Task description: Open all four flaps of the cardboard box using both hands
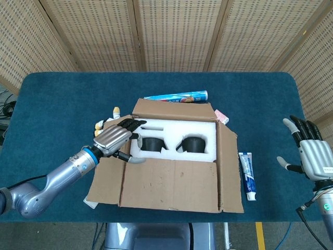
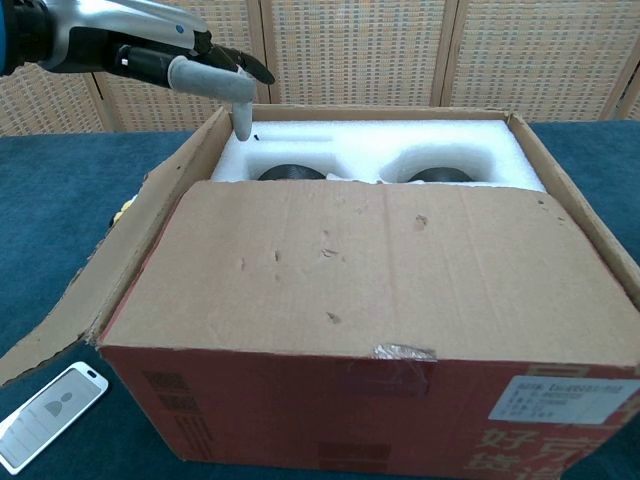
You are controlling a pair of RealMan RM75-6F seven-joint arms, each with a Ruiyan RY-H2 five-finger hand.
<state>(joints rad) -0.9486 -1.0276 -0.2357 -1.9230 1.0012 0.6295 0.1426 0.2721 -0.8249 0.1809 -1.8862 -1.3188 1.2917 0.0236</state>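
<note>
Cardboard box sits on the blue table, slightly nearer the front edge than the back, about midway between the left and right edges. Its front flap is folded over the opening and covers the front part of it. The left flap is splayed outward and down toward the table's left side. The right flap stands folded out along the box's right wall, and the back flap rises at the rear rim. Inside, white foam packing fills the exposed rear part, with two dark round items seated in its recesses.

Left hand hangs over the box's left rear corner, fingers extended and apart, holding nothing; in the chest view its index finger points downward just above the foam's left rear corner, and contact cannot be confirmed. Right hand is raised near the table's right edge, well apart from the box, fingers spread, palm empty.

Other items: a toothpaste tube lies on the table just beside the right flap; a long blue packet lies behind the back flap; a small pink item shows at the box's right rear corner. A phone lies near the front edge under the left flap's tip.
</note>
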